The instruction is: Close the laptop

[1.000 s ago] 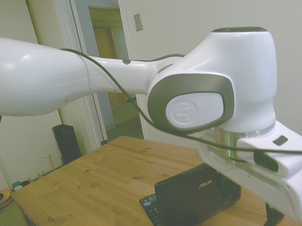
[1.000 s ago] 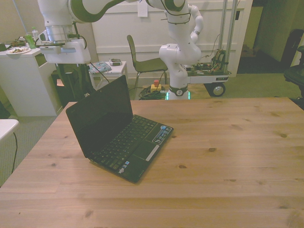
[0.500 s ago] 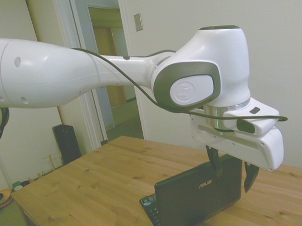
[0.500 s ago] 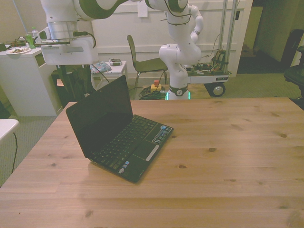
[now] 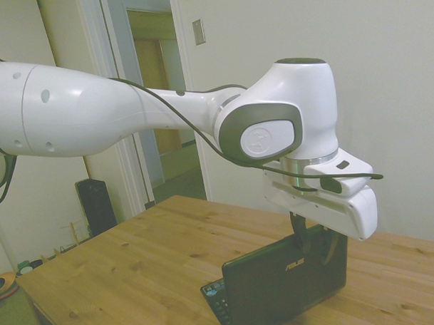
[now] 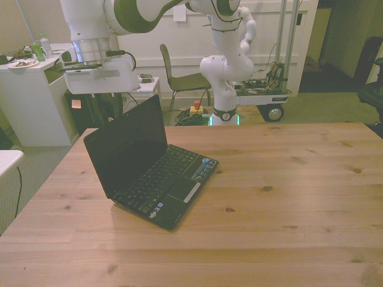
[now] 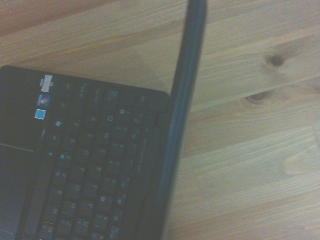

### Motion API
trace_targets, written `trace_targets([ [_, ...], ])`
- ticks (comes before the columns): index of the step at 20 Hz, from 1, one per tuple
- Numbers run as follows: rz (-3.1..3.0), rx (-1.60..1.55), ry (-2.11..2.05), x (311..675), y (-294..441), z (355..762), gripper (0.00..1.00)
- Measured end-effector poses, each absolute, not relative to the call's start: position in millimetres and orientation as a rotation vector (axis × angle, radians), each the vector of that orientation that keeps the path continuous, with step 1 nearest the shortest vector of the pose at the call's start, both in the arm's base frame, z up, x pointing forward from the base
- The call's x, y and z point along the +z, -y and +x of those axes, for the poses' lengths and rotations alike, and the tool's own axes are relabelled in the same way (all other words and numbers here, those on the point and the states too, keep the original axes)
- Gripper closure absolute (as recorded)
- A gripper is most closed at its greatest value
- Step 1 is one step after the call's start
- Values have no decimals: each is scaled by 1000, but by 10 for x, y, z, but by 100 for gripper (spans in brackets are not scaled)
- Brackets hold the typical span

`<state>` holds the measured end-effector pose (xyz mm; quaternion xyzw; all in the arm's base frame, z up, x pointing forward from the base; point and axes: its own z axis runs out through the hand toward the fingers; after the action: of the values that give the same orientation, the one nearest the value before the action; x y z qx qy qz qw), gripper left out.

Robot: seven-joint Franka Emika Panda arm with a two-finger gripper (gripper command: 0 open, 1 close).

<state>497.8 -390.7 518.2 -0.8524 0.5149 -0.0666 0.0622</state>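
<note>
The laptop [image 6: 152, 170] stands open on the wooden table [image 6: 287, 179] at the front view's left, its dark screen [image 6: 127, 146] raised a little past upright. In the side view its lid [image 5: 285, 278] shows the silver ASUS logo. My gripper [image 5: 318, 241] hangs open right at the lid's top edge, both dark fingers [image 5: 299, 234] in front of the lid's back. The white hand [image 6: 99, 76] sits just above and behind the screen. The wrist view looks straight down on the lid's thin edge [image 7: 182, 115] and the keyboard [image 7: 95, 165].
Behind the table stand a chair [image 6: 179, 78], a white cabinet [image 6: 30, 101] and a second robot base on a wheeled cart [image 6: 233, 78]. The side view shows a doorway [image 5: 158, 100] and a black speaker [image 5: 96, 206] on the floor.
My arm has swung in: the gripper moved from beside the laptop to the lid's top edge. The laptop has not moved and its lid angle looks the same.
</note>
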Motion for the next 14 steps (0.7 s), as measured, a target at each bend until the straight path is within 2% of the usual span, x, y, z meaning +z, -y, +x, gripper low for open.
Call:
trace_targets([
  [9, -2607, -223, -1471, 5079, 3283, 5332, 100],
  [14, -2615, -209, -1444, 4883, 2908, 5544, 100],
])
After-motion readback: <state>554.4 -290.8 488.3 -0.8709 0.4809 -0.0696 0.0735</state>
